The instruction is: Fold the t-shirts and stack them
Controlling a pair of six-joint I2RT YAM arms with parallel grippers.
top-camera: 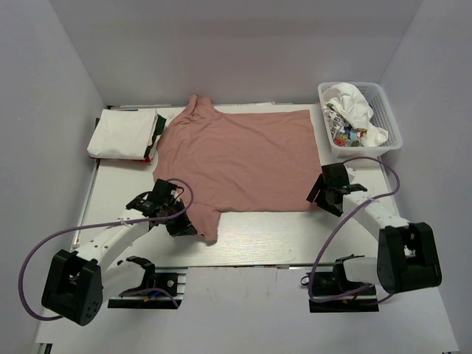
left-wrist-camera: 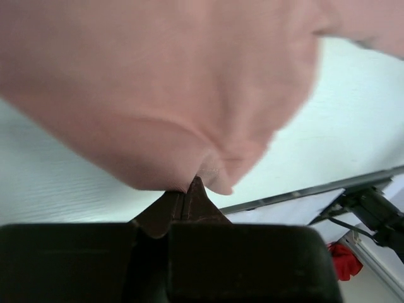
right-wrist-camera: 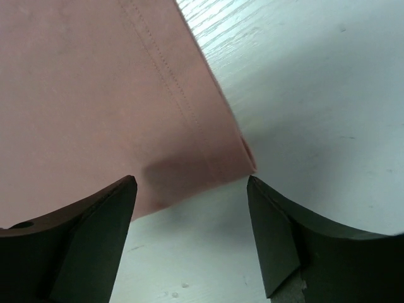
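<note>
The left claw (left-wrist-camera: 189,190) is clenched on the near sleeve of the pink shirt (top-camera: 236,158). The right claw (right-wrist-camera: 189,183) stands released, astride the shirt's near hem corner, one tip over cloth and the other over counter (top-camera: 258,237). To fold cleanly, the right should bite fully past the stitched hem before both lift together, level. Beyond the shirt's far-left corner lies a folded stack (top-camera: 122,133); off its far-right corner, a basket (top-camera: 391,127) of white shirts (top-camera: 352,109).

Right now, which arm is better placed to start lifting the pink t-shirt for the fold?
Left. The left gripper is shut on the pink t-shirt at its near sleeve. The right gripper is open, jaws straddling the hem corner, gripping nothing.
</note>
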